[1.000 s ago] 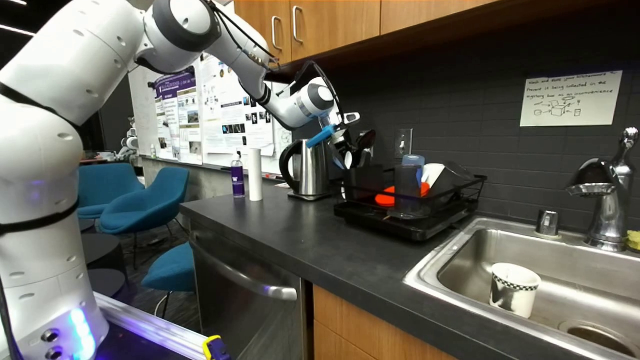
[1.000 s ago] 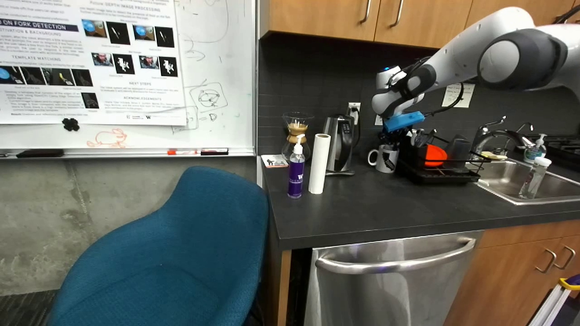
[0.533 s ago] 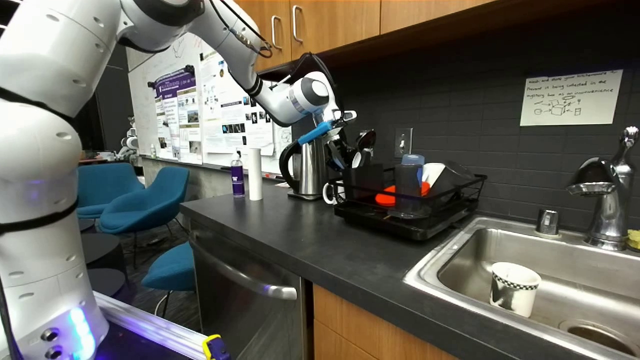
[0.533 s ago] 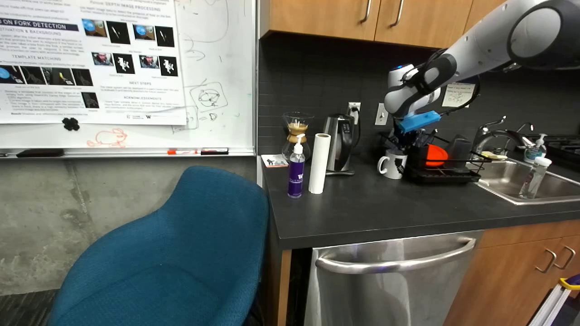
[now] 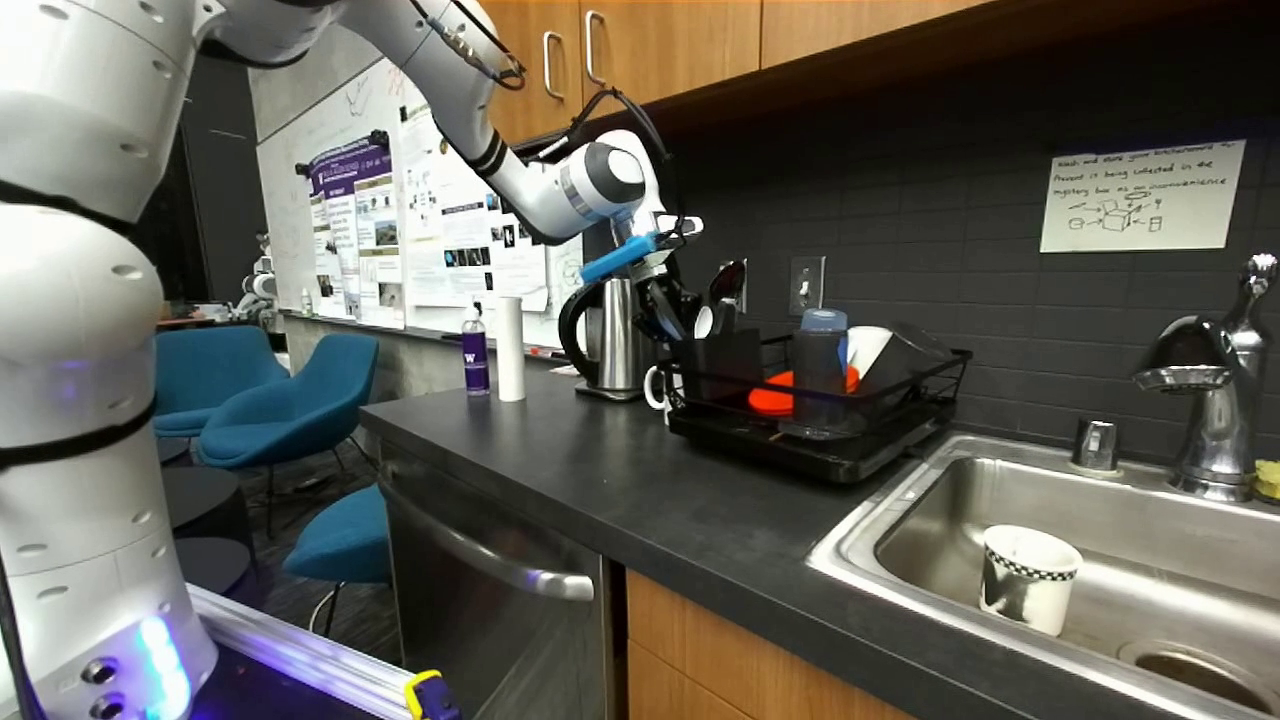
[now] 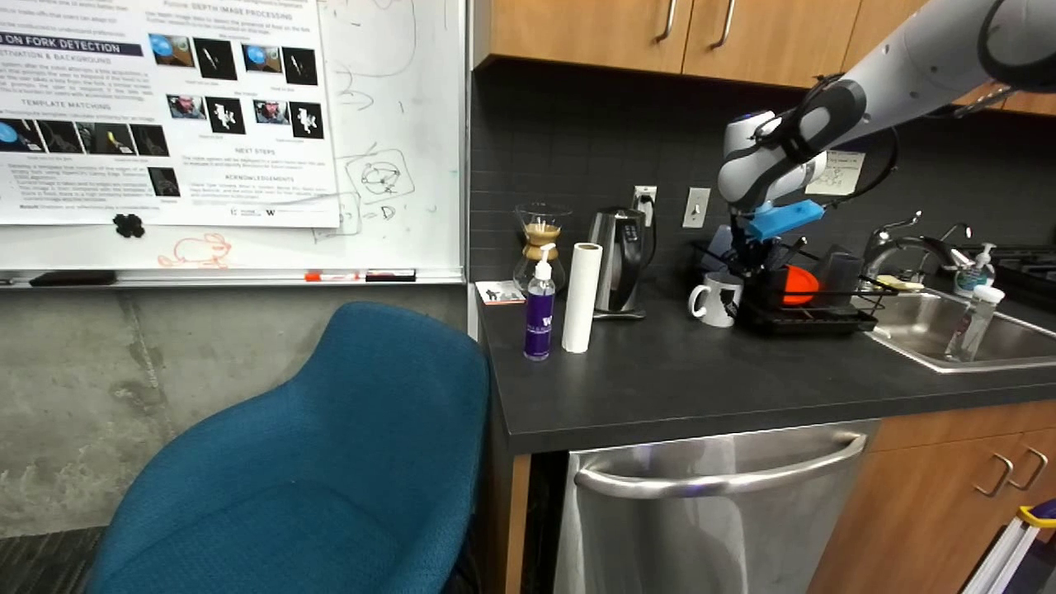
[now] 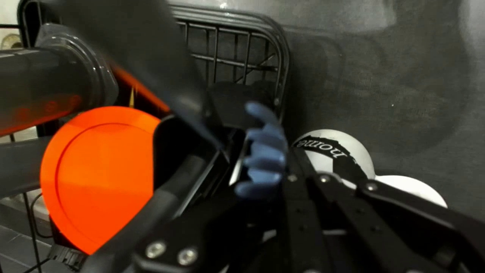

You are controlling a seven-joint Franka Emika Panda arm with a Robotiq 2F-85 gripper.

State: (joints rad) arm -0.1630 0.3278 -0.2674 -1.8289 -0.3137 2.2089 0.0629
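Exterior views both show us the long dark-grey countertop, its back edge along a black tiled wall and its short edge on the side of the whiteboard. Reaching over it we see the white jointed robot arm, its wrist bent down near the back edge. Well away from the short edge lies the stainless-steel sink. Next to it, toward the back edge, stands the black wire dish rack. Nearer the back corner on the whiteboard's side stands the steel kettle with a black handle. Our black two-finger gripper points down at the rack's kettle-side end, where the black box-shaped utensil holder bears the dark kitchen utensils. An orange-red round plate rests in the rack just beside this holder. A white ceramic mug printed "home" stands on the countertop beside the rack; a white cup with a chequered band sits in the sink. In the wrist view we find a blurred flat black blade and a blue ribbed finger pad by the utensils; the opposite finger is lost among dark shapes, but the grip is shut, though we cannot tell whether it is holding one
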